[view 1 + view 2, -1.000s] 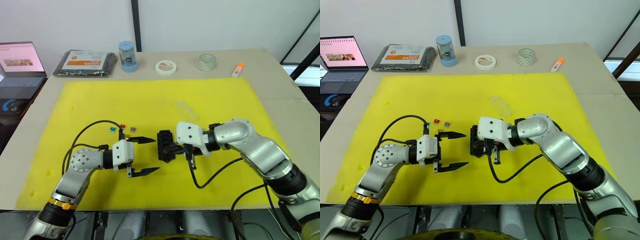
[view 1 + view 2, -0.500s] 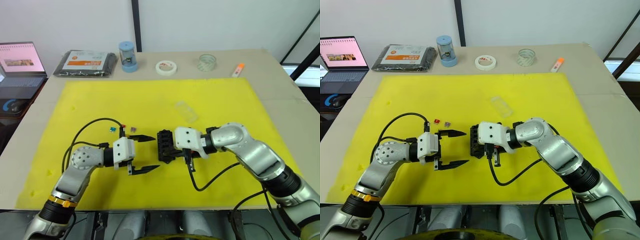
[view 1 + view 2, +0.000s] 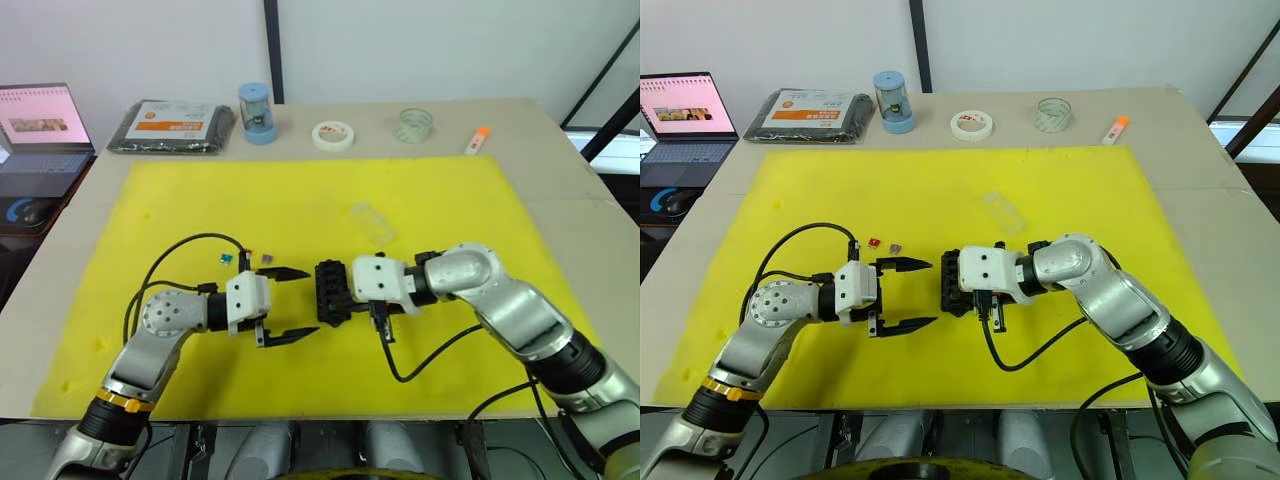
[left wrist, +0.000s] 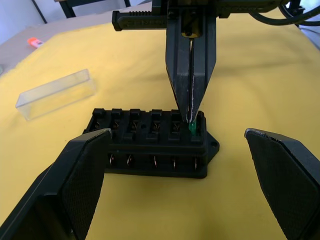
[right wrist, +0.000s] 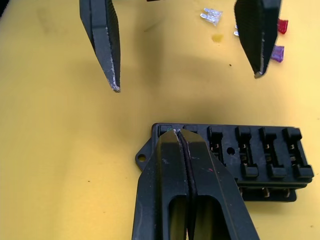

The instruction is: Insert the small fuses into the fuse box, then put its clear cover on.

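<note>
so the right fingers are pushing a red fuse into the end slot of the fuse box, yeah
Not red: the fuse pinched in the right fingers is green, as the left wrist view shows. It is at the end slot of the fuse box.

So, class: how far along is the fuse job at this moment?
Nothing looks finished: the fuse box's visible slots look empty. In hand: the right gripper, shut on a green fuse, holds it at an end slot. The left gripper is open. Left: loose fuses on the mat, and the clear cover, off.
</note>
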Motion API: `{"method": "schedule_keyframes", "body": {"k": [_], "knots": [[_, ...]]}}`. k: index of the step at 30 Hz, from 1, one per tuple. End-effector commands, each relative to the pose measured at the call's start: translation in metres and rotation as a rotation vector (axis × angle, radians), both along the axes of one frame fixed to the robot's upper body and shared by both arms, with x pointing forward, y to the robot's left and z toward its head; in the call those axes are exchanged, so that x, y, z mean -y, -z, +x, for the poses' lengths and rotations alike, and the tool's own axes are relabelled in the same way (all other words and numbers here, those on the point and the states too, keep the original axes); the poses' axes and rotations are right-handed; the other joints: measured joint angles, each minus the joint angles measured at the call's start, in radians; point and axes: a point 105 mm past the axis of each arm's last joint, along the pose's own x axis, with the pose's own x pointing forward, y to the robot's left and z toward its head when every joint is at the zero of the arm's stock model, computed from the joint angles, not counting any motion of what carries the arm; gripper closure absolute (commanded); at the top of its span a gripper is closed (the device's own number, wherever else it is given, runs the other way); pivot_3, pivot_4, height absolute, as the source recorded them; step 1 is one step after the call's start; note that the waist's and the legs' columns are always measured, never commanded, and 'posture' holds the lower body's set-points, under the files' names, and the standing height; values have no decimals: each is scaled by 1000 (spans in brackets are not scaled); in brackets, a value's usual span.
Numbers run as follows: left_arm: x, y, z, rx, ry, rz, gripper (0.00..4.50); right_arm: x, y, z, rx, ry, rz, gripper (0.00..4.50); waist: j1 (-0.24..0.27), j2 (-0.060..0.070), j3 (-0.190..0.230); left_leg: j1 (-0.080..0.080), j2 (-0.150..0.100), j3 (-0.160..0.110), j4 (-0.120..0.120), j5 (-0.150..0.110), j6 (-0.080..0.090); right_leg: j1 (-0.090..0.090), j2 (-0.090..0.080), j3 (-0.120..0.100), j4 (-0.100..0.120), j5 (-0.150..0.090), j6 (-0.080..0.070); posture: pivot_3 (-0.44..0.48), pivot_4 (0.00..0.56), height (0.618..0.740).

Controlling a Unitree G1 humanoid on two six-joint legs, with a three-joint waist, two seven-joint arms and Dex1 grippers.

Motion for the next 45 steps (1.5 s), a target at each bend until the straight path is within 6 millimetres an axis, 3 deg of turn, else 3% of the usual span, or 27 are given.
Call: {"method": "schedule_keyframes", "body": {"k": [1, 17, 29, 36, 45], "knots": [[0, -10, 1, 33, 7, -15, 0, 7, 18, -1, -29, 19, -66, 4486, 0, 0, 0, 0, 0, 0, 0, 0, 0, 0, 0, 0, 0, 0, 0, 0, 150, 740], [-1, -7, -1, 9, -1, 1, 0, 10, 26, -6, -31, -10, -103, 4486, 0, 0, 0, 1, 0, 0, 0, 0, 0, 1, 0, 0, 0, 0, 0, 0, 150, 740], [-2, -6, -3, 2, 9, 5, 0, 16, 18, 3, 4, 20, -80, 4486, 0, 0, 0, 1, 0, 0, 0, 0, 0, 1, 0, 0, 0, 0, 0, 0, 150, 740], [0, -5, -3, 2, 21, 5, 0, 20, 33, 0, 25, -3, -160, 4486, 0, 0, 0, 2, 0, 0, 0, 0, 0, 2, 0, 0, 0, 0, 0, 0, 150, 740], [2, -5, -1, 0, 21, 2, 0, 22, 37, 3, 33, -4, -190, 4486, 0, 0, 0, 5, 0, -1, 0, -2, 4, 6, 0, -1, -1, 0, 0, 0, 150, 740]]}}
